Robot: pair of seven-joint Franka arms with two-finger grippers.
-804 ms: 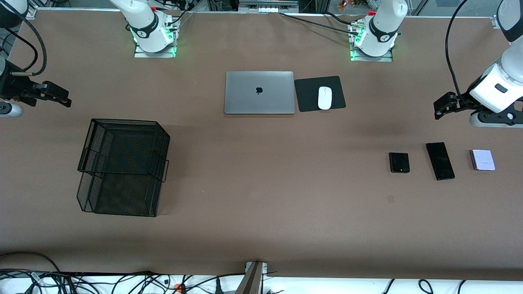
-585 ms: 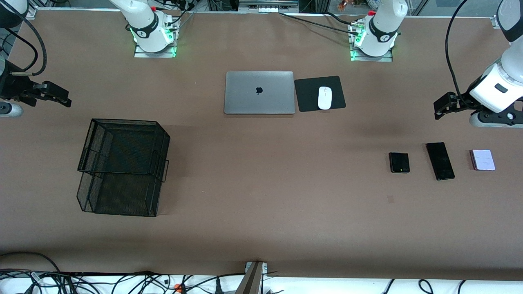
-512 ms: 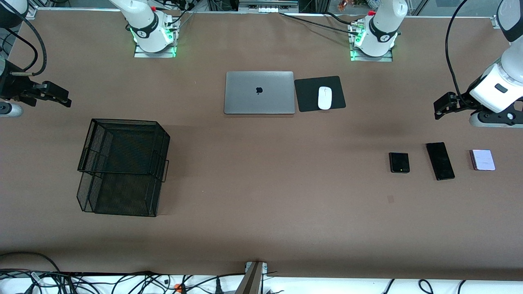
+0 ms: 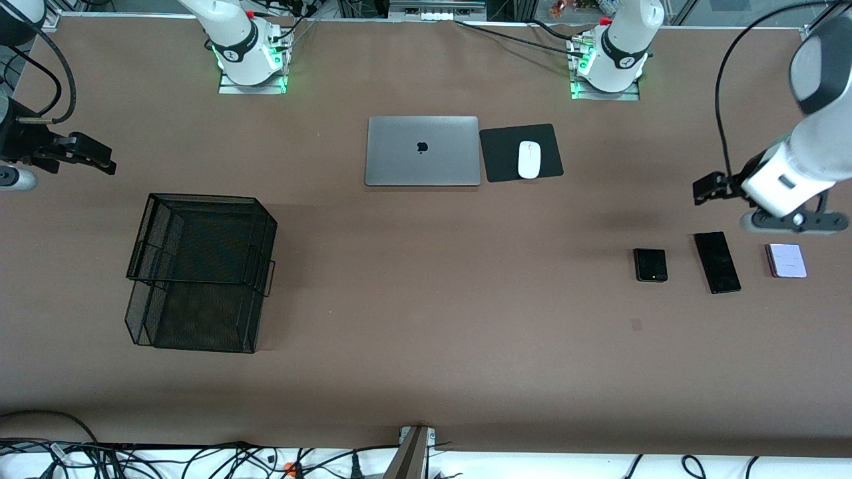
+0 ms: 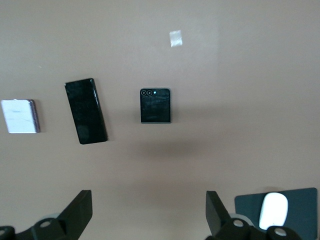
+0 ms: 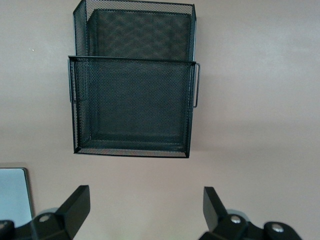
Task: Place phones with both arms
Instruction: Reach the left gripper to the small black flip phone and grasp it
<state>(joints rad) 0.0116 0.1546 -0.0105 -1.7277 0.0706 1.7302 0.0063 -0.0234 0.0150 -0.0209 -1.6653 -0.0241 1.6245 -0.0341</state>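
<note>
A robotics lab is showing here, dressed as an office desk. Two arm bases (image 4: 249, 50) are standing bolted at the edge of a brown table (image 4: 426, 332), glowing green, with cables (image 4: 200, 459) trailing along the front edge. A laptop (image 4: 422, 151), mouse (image 4: 528, 159) and mesh tray (image 4: 200, 269) are lying as props.

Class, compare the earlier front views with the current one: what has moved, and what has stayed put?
The left end effector, open and empty, has shifted toward the table's middle and lower, toward the phones. Nothing was gripped or released. The right end effector waits unmoved; the small black phone, long black phone, lilac phone and mesh basket stayed.
</note>
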